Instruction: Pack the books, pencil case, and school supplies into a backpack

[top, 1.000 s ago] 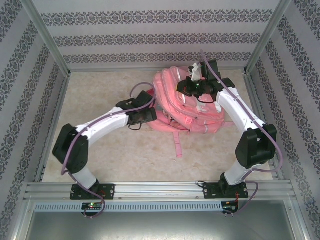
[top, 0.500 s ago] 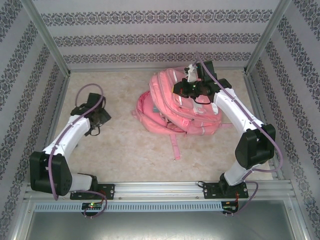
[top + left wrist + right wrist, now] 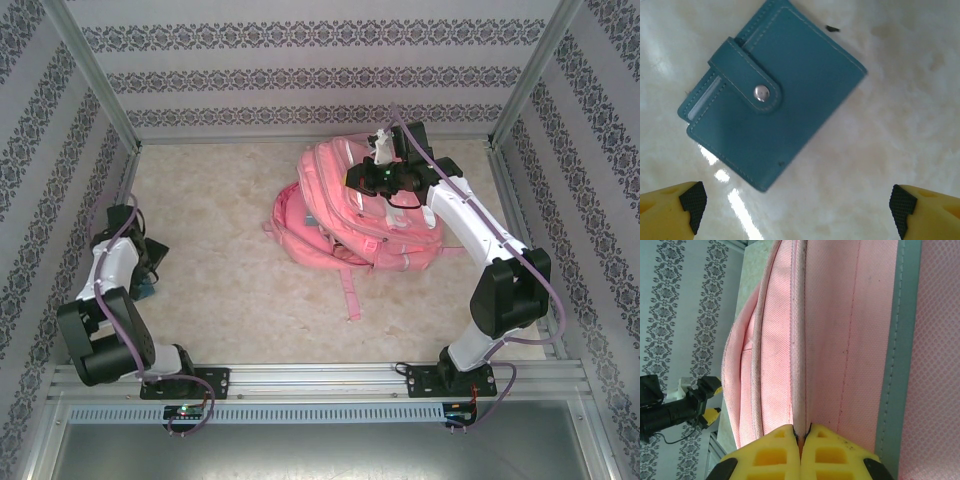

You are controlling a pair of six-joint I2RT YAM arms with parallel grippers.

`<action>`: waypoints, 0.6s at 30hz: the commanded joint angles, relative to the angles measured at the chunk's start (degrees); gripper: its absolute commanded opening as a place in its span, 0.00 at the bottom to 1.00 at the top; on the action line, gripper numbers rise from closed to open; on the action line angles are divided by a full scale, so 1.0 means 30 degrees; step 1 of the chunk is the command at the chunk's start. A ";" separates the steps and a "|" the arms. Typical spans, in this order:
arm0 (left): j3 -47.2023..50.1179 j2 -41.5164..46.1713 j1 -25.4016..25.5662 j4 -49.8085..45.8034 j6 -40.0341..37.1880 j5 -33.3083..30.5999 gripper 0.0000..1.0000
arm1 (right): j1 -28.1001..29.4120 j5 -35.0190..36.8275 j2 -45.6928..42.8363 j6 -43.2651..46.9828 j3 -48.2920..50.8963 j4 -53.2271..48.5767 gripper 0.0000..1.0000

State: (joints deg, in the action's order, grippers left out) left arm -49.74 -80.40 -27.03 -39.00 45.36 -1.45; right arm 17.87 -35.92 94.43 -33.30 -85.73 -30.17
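The pink backpack (image 3: 360, 215) lies at the back middle-right of the table. My right gripper (image 3: 358, 180) is over its upper part, shut on a seam ridge of the pink fabric (image 3: 801, 432); the backpack (image 3: 850, 340) takes up most of the right wrist view. My left gripper (image 3: 150, 265) is far off at the table's left side, open, fingertips wide apart (image 3: 797, 202). Just beyond them a small teal case (image 3: 775, 95) with a snap flap lies flat on the table, untouched; it peeks out under the gripper (image 3: 147, 291). The books and the pinkish-brown box are out of view.
A pink strap (image 3: 352, 295) trails from the backpack toward the near edge. Patterned walls and metal frame posts (image 3: 100, 90) enclose the table on three sides, and the left gripper is close to the left wall.
My left arm has swung from beside the backpack to the far left of the table, now over the teal case. The right gripper stays shut on the backpack.
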 commanded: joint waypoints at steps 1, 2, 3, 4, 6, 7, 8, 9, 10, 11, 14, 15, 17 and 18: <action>0.0875 -0.0906 -0.0896 0.1955 -0.0223 0.2896 0.95 | 0.0311 -0.1283 -0.0599 0.0072 -0.0602 0.1366 0.00; 0.0959 -0.1140 -0.0907 0.2388 -0.0169 0.3288 0.95 | 0.0304 -0.1288 -0.0570 0.0059 -0.0602 0.1357 0.00; 0.1020 -0.1318 -0.0908 0.2746 -0.0219 0.3635 0.95 | 0.0298 -0.1297 -0.0566 0.0068 -0.0630 0.1377 0.00; 0.1013 -0.1450 -0.0915 0.2899 -0.0196 0.3743 0.95 | 0.0314 -0.1292 -0.0543 0.0058 -0.0638 0.1372 0.00; 0.1021 -0.1813 -0.0905 0.3111 -0.0092 0.3799 0.94 | 0.0315 -0.1326 -0.0496 0.0055 -0.0688 0.1359 0.00; 0.1064 -0.1998 -0.0920 0.3247 -0.0014 0.4063 0.94 | 0.0332 -0.1342 -0.0482 0.0040 -0.0715 0.1362 0.00; 0.1153 -0.2175 -0.0922 0.3452 0.0072 0.4457 0.94 | 0.0318 -0.1364 -0.0450 0.0038 -0.0719 0.1357 0.00; 0.1270 -0.2303 -0.0870 0.3705 0.0140 0.4843 0.94 | 0.0335 -0.1353 -0.0450 0.0032 -0.0693 0.1354 0.00; 0.1403 -0.2365 -0.0780 0.3958 0.0218 0.5134 0.93 | 0.0314 -0.1356 -0.0452 0.0022 -0.0682 0.1385 0.00; 0.1514 -0.2401 -0.0637 0.4119 0.0301 0.5352 0.92 | 0.0354 -0.1356 -0.0434 0.0019 -0.0661 0.1413 0.00; 0.1246 -0.2014 0.0249 0.3453 0.0344 0.4857 0.91 | 0.0372 -0.1382 -0.0394 -0.0013 -0.0682 0.1422 0.00; 0.1083 -0.1670 0.0523 0.3062 0.0377 0.4463 0.92 | 0.0387 -0.1358 -0.0401 -0.0028 -0.0685 0.1415 0.00; 0.0916 -0.0968 0.0631 0.2658 0.0477 0.4022 0.92 | 0.0385 -0.1358 -0.0394 -0.0030 -0.0713 0.1399 0.00; 0.0753 -0.0642 0.0648 0.2414 0.0499 0.3438 0.92 | 0.0401 -0.1340 -0.0394 -0.0011 -0.0719 0.1402 0.00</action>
State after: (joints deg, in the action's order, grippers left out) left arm -46.57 -85.52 -25.69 -29.87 45.63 10.70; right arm 17.89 -35.90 94.45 -33.30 -85.73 -30.17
